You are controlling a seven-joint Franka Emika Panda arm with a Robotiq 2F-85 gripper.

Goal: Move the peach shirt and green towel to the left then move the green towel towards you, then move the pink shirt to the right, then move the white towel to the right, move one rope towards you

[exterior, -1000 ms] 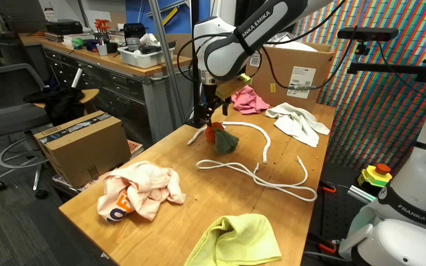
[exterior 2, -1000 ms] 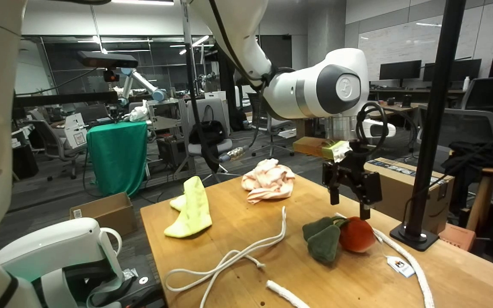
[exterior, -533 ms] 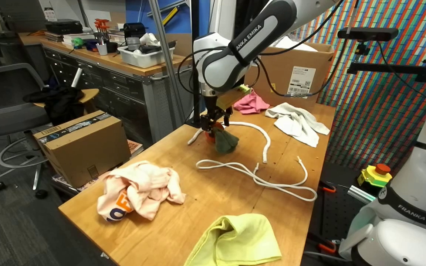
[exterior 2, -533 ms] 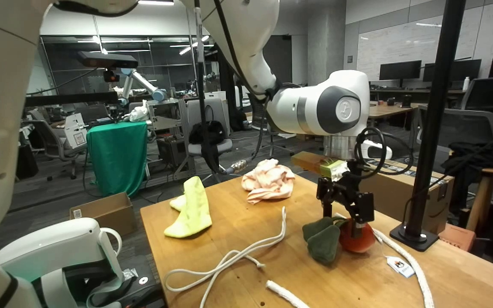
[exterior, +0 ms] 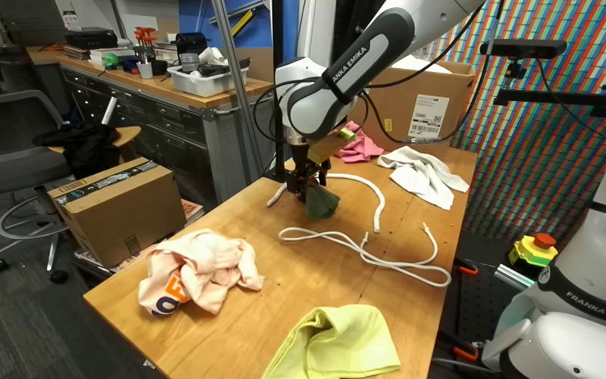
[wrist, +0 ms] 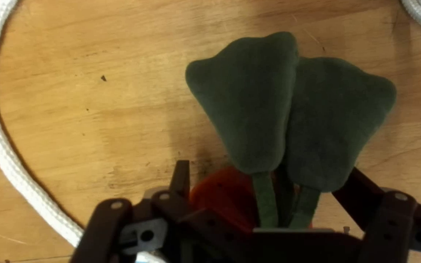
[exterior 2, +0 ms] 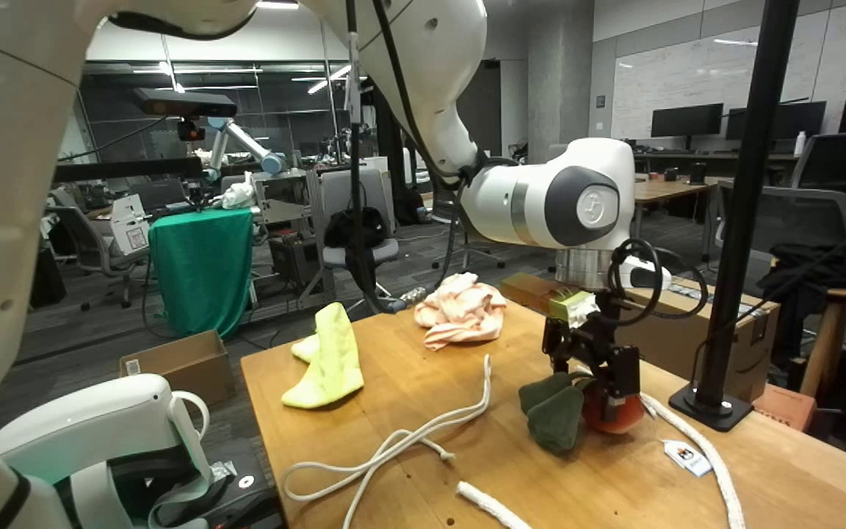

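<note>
My gripper (exterior: 311,188) is low over the table, open, with its fingers on either side of a red plush fruit (exterior 2: 617,420). In the wrist view the fruit (wrist: 221,193) lies between the fingers (wrist: 269,179), partly hidden by its green leaves (wrist: 254,98). Wood shows between fruit and right finger. The peach shirt (exterior: 203,268) lies crumpled; it also shows in an exterior view (exterior 2: 461,312). The yellow-green towel (exterior: 342,342) is folded near the table end. The pink shirt (exterior: 360,147) and white towel (exterior: 424,176) lie at the far end.
A thick white rope (exterior: 378,218) curves around the fruit, and a thin white rope (exterior 2: 430,427) lies looped on the table (exterior: 282,316). A black post (exterior 2: 742,220) stands at the table edge. A large cardboard box (exterior: 429,105) stands behind the pink shirt.
My gripper has come down from above the red plush fruit until its open fingers are around it. The fruit, shirts, towels and ropes have not moved.
</note>
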